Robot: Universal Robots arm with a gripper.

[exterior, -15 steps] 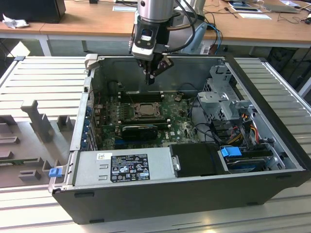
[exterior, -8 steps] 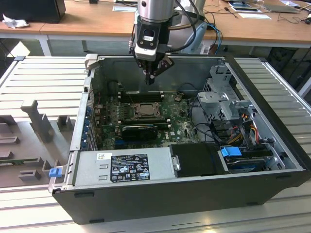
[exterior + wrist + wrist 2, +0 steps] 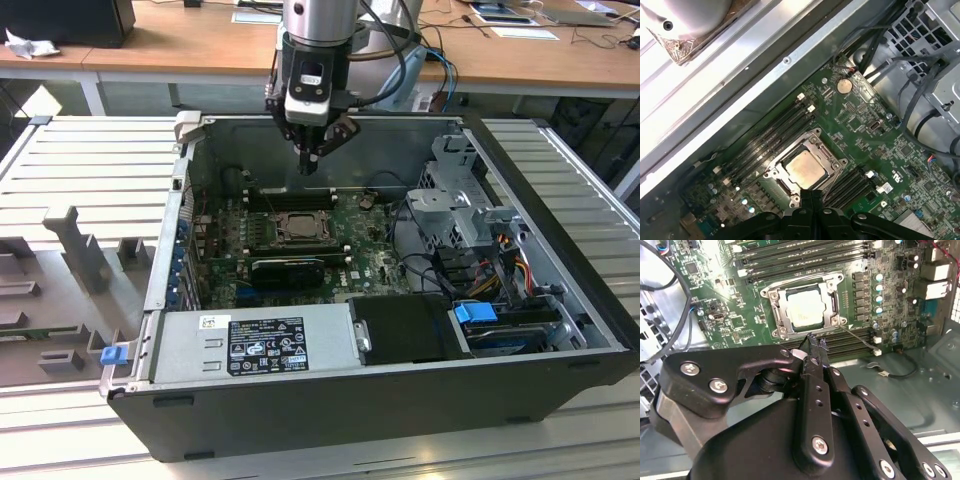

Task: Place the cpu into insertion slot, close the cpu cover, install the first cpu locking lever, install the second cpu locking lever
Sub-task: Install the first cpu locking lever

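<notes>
Near the insertion slot, gripper pinched together, cpu flat, squared to it.

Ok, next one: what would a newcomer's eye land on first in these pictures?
First the black gripper, fingers shut, hanging over the green motherboard inside the open computer case in the exterior view. Then the pale silver cpu seated in the insertion slot, just beyond the gripper's tip in the second wrist view. The grey power supply lies along the case's near wall.
</notes>
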